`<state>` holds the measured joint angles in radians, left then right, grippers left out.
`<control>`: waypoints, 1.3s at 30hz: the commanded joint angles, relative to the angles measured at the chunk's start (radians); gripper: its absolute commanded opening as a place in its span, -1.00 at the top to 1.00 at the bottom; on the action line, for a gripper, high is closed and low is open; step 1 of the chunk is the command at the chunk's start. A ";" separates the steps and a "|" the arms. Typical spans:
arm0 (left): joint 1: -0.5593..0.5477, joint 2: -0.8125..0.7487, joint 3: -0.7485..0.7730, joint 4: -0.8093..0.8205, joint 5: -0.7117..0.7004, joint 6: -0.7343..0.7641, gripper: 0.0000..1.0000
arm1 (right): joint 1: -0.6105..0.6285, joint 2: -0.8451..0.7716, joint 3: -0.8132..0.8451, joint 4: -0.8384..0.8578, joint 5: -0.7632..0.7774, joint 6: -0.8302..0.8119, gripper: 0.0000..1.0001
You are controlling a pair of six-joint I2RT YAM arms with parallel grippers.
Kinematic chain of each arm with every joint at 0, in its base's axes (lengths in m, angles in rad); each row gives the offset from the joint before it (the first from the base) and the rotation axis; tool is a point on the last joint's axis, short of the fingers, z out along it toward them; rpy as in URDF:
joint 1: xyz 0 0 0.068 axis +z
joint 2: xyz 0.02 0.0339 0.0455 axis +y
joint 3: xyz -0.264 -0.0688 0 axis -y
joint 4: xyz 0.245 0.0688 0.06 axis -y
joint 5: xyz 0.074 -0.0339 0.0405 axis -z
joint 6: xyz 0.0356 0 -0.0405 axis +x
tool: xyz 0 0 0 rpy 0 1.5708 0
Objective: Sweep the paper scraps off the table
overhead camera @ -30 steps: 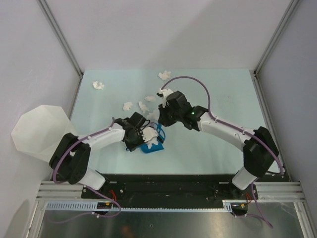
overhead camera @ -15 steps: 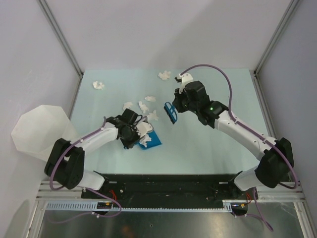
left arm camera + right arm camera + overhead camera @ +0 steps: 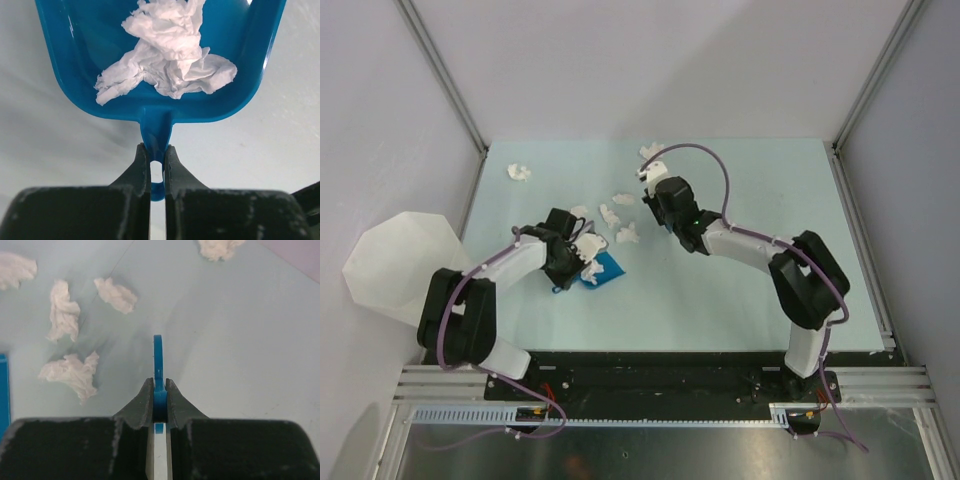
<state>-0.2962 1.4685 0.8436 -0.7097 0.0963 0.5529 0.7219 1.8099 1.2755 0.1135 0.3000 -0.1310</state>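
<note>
Left gripper [image 3: 585,258] first: from the top camera we see it low over the near-left part of the table [image 3: 740,290], clamped on a blue dustpan [image 3: 609,270]. Most of the paper scraps [image 3: 628,234] lie loose in a little cluster just beyond the pan, between the two arms. One more wad sits off toward the far-left corner and another near the far edge. Right gripper [image 3: 660,212] hangs just right of that cluster, and from up here we can't tell what's in it. A white bin [image 3: 395,262] stands off the table's left side. Over to the left wrist cam: the fingers [image 3: 141,165] are pinched tight on the dustpan's stubby handle. A big crumpled wad sits inside the pan, close to its back wall. Right wrist cam: the jaws are squeezed closed on a thin blue tool [image 3: 158,352] seen edge-on, so we can't say what kind it is. It points out over the table, with three scraps just to its left and two more farther off. A sliver of the blue pan shows at the left edge.
</note>
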 commanded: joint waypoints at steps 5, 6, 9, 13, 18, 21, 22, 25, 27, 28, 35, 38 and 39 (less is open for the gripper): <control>0.012 0.110 0.123 0.016 0.013 0.013 1.00 | 0.097 0.089 0.102 -0.021 -0.111 0.005 1.00; 0.012 0.121 0.126 0.019 0.013 0.013 0.99 | 0.108 0.091 0.102 -0.026 -0.133 0.055 1.00; 0.012 0.161 0.149 0.021 0.014 0.010 1.00 | 0.139 0.089 0.102 -0.020 -0.223 0.157 1.00; 0.012 0.187 0.180 0.024 0.020 -0.001 0.99 | 0.163 0.031 0.102 -0.018 -0.321 0.243 1.00; 0.012 0.170 0.189 0.029 0.077 -0.014 1.00 | 0.186 -0.046 0.102 -0.049 -0.261 0.249 1.00; 0.014 0.139 0.183 0.030 0.134 -0.019 1.00 | 0.186 -0.090 0.102 -0.089 -0.149 0.226 1.00; 0.014 0.115 0.181 0.030 0.147 -0.019 0.99 | 0.188 -0.099 0.101 -0.100 -0.116 0.214 1.00; 0.026 0.066 0.186 0.039 0.219 -0.048 1.00 | 0.188 -0.148 0.102 -0.142 -0.027 0.176 1.00; 0.037 0.046 0.198 0.044 0.249 -0.079 1.00 | 0.186 -0.190 0.102 -0.164 0.035 0.154 1.00; 0.040 0.035 0.202 0.046 0.253 -0.088 1.00 | 0.185 -0.204 0.102 -0.170 0.054 0.151 1.00; 0.058 -0.091 0.238 0.053 0.289 -0.200 1.00 | 0.140 -0.382 0.101 -0.213 0.128 0.151 1.00; 0.080 -0.134 0.265 0.056 0.292 -0.287 0.99 | 0.128 -0.454 0.099 -0.235 0.073 0.180 1.00; 0.088 -0.164 0.281 0.055 0.289 -0.329 1.00 | 0.129 -0.469 0.099 -0.251 0.050 0.188 1.00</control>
<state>-0.2394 1.4002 1.0519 -0.6746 0.3309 0.3710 0.8604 1.4395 1.3449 -0.1127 0.3641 0.0319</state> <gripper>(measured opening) 0.057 0.089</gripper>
